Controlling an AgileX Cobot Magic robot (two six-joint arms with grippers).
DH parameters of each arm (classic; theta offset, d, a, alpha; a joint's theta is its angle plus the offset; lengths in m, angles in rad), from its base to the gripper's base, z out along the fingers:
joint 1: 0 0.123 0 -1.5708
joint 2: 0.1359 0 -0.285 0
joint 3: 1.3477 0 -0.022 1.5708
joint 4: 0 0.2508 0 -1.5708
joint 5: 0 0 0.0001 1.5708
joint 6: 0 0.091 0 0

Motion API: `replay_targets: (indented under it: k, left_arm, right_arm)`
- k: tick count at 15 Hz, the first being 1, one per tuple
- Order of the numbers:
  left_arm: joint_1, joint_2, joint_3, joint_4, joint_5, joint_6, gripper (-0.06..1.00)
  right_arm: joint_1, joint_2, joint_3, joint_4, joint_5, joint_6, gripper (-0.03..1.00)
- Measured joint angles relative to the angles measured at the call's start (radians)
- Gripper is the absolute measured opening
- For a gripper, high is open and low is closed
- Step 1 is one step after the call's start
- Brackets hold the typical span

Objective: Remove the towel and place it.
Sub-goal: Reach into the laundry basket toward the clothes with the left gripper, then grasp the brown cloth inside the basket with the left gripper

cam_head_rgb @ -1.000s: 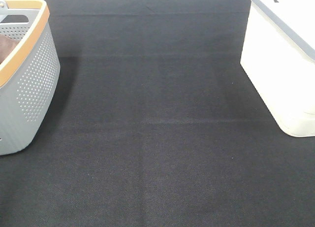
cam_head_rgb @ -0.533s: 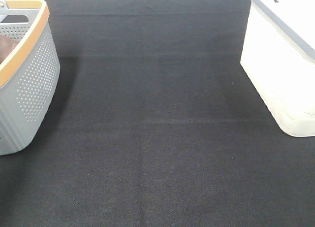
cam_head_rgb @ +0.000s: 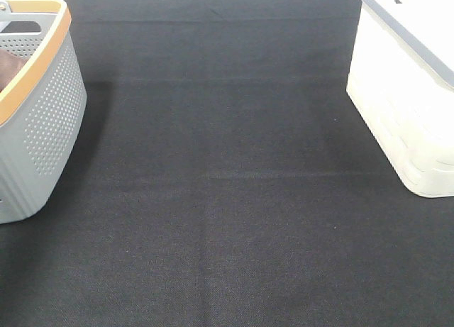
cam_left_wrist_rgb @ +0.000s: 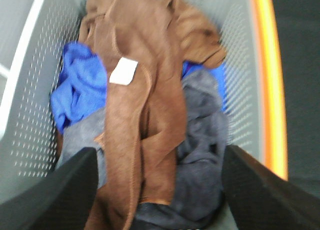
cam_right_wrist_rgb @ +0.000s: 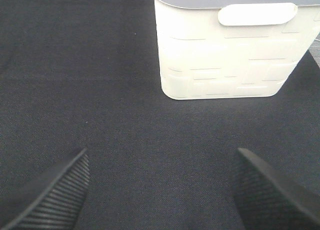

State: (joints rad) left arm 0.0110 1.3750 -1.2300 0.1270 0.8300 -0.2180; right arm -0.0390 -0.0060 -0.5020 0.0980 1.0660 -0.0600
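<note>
Towel (cam_left_wrist_rgb: 131, 60) lies bunched in the basket (cam_left_wrist_rgb: 239, 50) — left gripper (cam_left_wrist_rgb: 160, 155) hovers over it, jaws spread wide.

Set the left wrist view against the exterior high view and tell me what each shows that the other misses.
Left wrist only: the towel with its white tag, lying over a blue cloth and a grey cloth, framed by the open left gripper. Exterior high only: the white bin on the right. Both: the grey basket with its orange rim and a bit of brown cloth inside; from high up I cannot tell which cloth it is.
</note>
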Motion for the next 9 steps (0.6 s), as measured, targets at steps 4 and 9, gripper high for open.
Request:
replay_targets:
  k: [4,9]
  left_arm:
    - [0.101,0.235,-0.204,0.007,0.091,-0.003,0.67]
    - [0.147,0.434,-0.405,0.011,0.119,-0.002,0.67]
  right_arm:
    - [0.0,0.0,0.0,0.0,0.0,0.0,0.74]
    - [0.0,0.0,0.0,0.0,0.0,0.0,0.74]
